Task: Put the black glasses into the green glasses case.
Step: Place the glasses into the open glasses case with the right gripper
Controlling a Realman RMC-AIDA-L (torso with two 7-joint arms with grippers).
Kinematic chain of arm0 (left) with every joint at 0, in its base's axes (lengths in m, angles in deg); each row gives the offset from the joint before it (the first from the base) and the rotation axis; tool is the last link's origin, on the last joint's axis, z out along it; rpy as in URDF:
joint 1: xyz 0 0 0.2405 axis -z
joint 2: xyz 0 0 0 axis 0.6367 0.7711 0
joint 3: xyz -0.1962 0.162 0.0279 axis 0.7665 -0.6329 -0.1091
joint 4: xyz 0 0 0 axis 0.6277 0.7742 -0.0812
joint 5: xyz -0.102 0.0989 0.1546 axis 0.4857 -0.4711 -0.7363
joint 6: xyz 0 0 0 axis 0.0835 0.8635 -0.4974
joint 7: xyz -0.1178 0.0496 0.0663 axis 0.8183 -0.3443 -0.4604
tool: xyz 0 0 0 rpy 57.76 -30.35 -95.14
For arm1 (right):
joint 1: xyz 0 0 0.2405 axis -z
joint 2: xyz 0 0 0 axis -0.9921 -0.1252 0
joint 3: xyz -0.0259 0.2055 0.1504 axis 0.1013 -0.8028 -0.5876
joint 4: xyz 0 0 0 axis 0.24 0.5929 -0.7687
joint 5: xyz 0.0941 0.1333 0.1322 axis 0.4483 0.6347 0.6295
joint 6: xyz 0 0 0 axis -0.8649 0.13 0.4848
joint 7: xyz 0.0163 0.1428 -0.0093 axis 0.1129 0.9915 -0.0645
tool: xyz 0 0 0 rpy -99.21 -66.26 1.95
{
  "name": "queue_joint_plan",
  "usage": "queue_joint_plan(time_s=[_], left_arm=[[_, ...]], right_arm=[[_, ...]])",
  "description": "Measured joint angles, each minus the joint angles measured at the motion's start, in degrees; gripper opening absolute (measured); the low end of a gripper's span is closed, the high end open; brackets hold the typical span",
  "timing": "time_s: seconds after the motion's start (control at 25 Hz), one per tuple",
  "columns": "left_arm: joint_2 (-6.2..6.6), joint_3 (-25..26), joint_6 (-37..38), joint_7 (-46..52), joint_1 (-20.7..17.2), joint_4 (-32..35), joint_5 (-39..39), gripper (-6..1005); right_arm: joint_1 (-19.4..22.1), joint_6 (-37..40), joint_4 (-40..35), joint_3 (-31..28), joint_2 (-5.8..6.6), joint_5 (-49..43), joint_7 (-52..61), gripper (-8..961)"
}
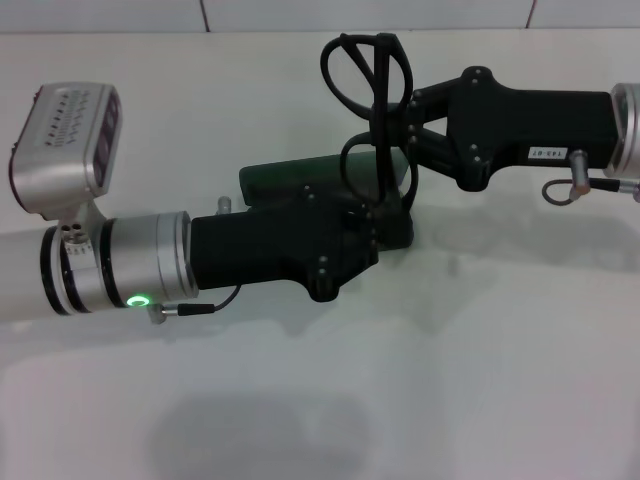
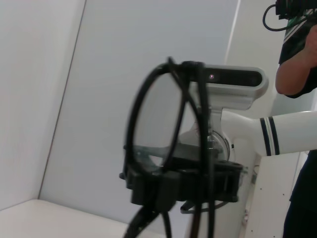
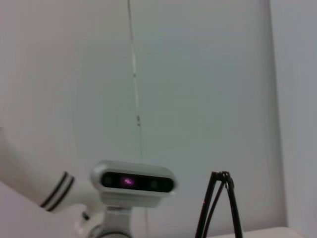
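Observation:
The black glasses point(image 1: 382, 90) stand upright in the air above the table, one lens above the other and temple arms folded. My left gripper point(image 1: 385, 222) reaches in from the left and is shut on their lower end, right over the green glasses case point(image 1: 290, 176). The case lies on the table, mostly covered by that gripper. My right gripper point(image 1: 408, 120) comes in from the right at mid-height of the glasses, its fingers point(image 1: 415, 97) closed on the frame. In the left wrist view the glasses point(image 2: 166, 124) rise in front of the right gripper point(image 2: 183, 181). The right wrist view catches only their top point(image 3: 219, 206).
The white table point(image 1: 420, 380) stretches toward me under both arms. The left arm's wrist camera point(image 1: 70, 140) sticks up at the left. A white wall lies behind the table. A person point(image 2: 297, 54) stands at the edge of the left wrist view.

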Motion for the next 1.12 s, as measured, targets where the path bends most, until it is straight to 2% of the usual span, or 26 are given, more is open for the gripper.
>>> queue_joint_plan(time_s=[0.24, 0.44, 0.68, 0.76, 0.8, 0.96, 1.12], left_arm=[[0.4, 0.0, -0.33, -0.23, -1.9, 0.54, -0.01, 25], [1.7, 0.0, -0.88, -0.16, -4.87, 0.64, -0.54, 25], [3.8, 0.0, -2.14, -0.05, -9.02, 0.79, -0.84, 26], [4.41, 0.09, -4.86, 0.34, -11.36, 2.59, -1.86, 26], [4.41, 0.09, -4.86, 0.34, -11.36, 2.59, -1.86, 27], [4.43, 0.39, -7.94, 1.38, -14.7, 6.85, -2.79, 27], [4.89, 0.61, -8.57, 1.74, -16.21, 8.14, -2.76, 27]], right_arm=[[0.01, -4.46, 0.0, 0.39, 0.13, -0.51, -1.32, 91], [-0.44, -7.99, -1.78, 2.52, 0.21, -1.99, -2.4, 92], [-1.91, -15.04, -9.6, 10.4, 0.13, -9.68, -0.15, 92], [-3.78, -17.27, -11.98, 13.3, 0.14, -13.68, 2.29, 92], [-3.78, -17.27, -11.98, 13.3, 0.14, -13.68, 2.29, 92], [-8.02, -19.68, -12.42, 16.17, -0.06, -19.61, 6.23, 92], [-10.21, -26.09, -12.49, 23.76, -0.14, -22.19, 10.61, 93]])
